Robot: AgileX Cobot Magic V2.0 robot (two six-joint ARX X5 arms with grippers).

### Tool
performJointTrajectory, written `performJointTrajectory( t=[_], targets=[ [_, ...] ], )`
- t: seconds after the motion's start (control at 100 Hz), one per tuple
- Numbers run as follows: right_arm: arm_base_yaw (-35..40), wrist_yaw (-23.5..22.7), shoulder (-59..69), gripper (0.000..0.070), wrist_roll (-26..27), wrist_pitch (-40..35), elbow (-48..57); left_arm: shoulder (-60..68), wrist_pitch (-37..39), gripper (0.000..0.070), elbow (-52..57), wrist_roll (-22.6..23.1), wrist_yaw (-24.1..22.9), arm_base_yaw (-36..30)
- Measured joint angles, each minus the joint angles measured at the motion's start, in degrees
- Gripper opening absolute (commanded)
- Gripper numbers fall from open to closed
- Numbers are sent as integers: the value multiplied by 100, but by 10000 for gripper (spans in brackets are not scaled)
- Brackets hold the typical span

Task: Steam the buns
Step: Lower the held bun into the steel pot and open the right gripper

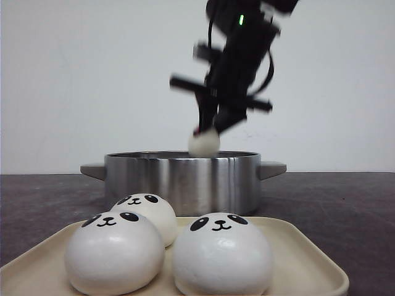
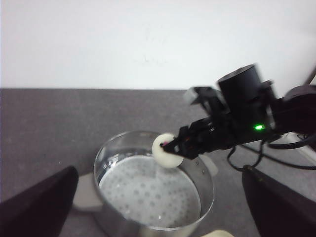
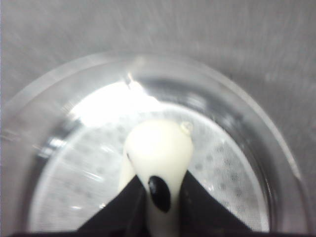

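My right gripper (image 1: 213, 126) is shut on a white panda bun (image 1: 203, 143) and holds it just above the rim of the steel steamer pot (image 1: 179, 179). The same bun shows in the left wrist view (image 2: 165, 150) and squeezed between the black fingers (image 3: 197, 207) in the right wrist view (image 3: 158, 148), over the pot's perforated insert (image 3: 89, 182). Three more panda buns (image 1: 114, 250) (image 1: 221, 253) (image 1: 148, 209) sit on a cream tray (image 1: 302, 259) at the front. My left gripper (image 2: 158, 232) is open and empty, above and beside the pot (image 2: 153, 187).
The pot has a grey handle on each side (image 1: 92, 169) (image 1: 273, 168). It stands on a dark grey table (image 1: 345, 203) before a white wall. Cables (image 2: 276, 158) trail from the right arm.
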Motion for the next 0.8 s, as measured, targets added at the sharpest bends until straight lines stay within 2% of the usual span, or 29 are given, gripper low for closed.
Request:
performJointTrajectory(
  t=[0.06, 0.1, 0.22, 0.27, 0.34, 0.62, 0.67, 0.71, 0.74, 0.8],
  targets=[
    [-22, 0, 181, 15, -9, 4, 0, 2, -74, 666, -2, 0, 0, -2],
    [-26, 0, 264, 45, -9, 28, -2, 0, -103, 666, -2, 0, 0, -2],
    [-61, 52, 345, 287, -15, 94, -15, 0, -177, 666, -2, 0, 0, -2],
    [-61, 179, 345, 350, -17, 179, -15, 0, -214, 666, -2, 0, 0, -2],
    [-68, 297, 345, 357, -17, 205, -15, 2, -232, 666, -2, 0, 0, -2],
    [-181, 282, 328, 361, 57, 157, -15, 35, -234, 666, -2, 0, -2, -55],
    [-205, 280, 295, 357, 109, 153, -15, 59, -240, 666, 0, 0, -2, -83],
    [-210, 273, 227, 307, 129, 155, -22, 87, -254, 666, 0, 0, -2, -109],
    [-210, 264, 144, 225, 146, 146, -33, 114, -264, 666, -2, 0, -2, -122],
    [-210, 264, -111, 0, 151, 72, -42, 188, -302, 664, 0, -4, 0, -166]
  ],
)
